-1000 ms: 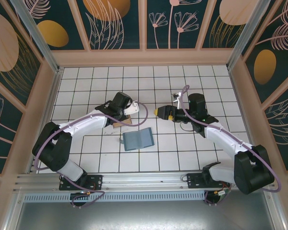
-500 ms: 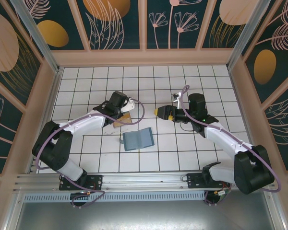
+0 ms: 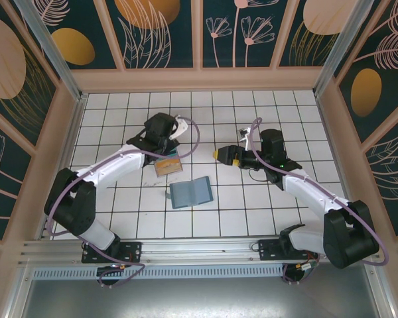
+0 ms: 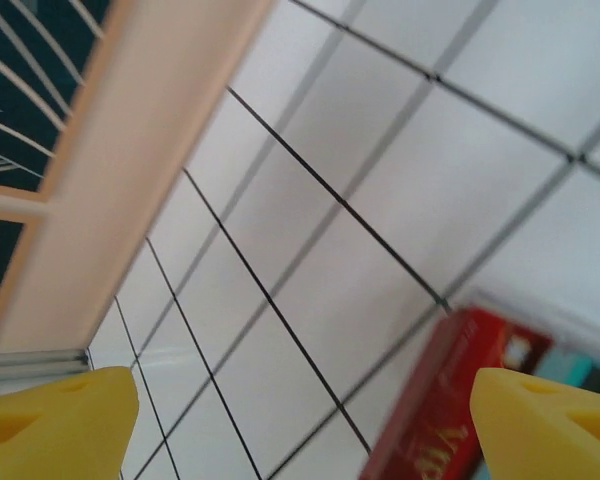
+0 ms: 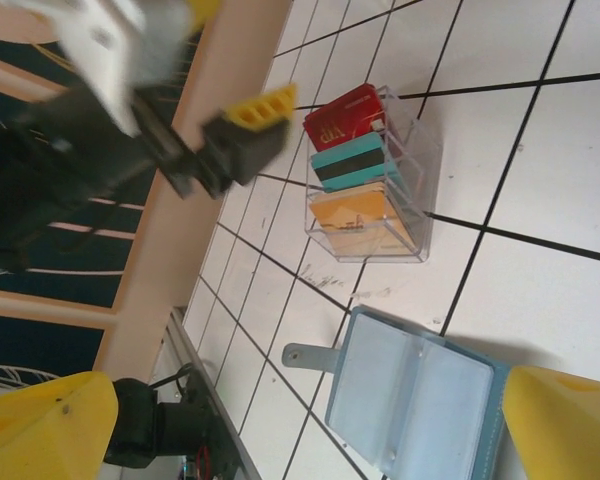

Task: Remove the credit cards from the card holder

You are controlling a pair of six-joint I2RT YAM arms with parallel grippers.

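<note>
The slate-blue card holder [image 3: 191, 192] lies open and flat on the tiles, its pale sleeves [image 5: 420, 400] facing up and its strap to the left. The credit cards stand side by side in a clear plastic box [image 5: 412, 190]: red [image 5: 345, 117], teal [image 5: 352, 160] and tan [image 5: 360, 212]. My left gripper [image 3: 167, 144] hovers open just behind that box, its yellow fingertips [image 5: 263, 105] apart; the red card [image 4: 450, 400] lies beside its right tip. The right gripper [image 3: 219, 156] is open above the floor, right of the box, with nothing between its fingers.
White tiled floor [image 3: 265, 112] inside wooden walls [image 3: 199, 79]. A metal rail [image 3: 186, 248] runs along the near edge by the arm bases. The left wall [image 4: 130, 150] is close to the left gripper.
The left gripper was shut over the clear box; it has opened and drawn back toward the far wall, leaving the cards in the box. The right arm and the holder have not moved.
</note>
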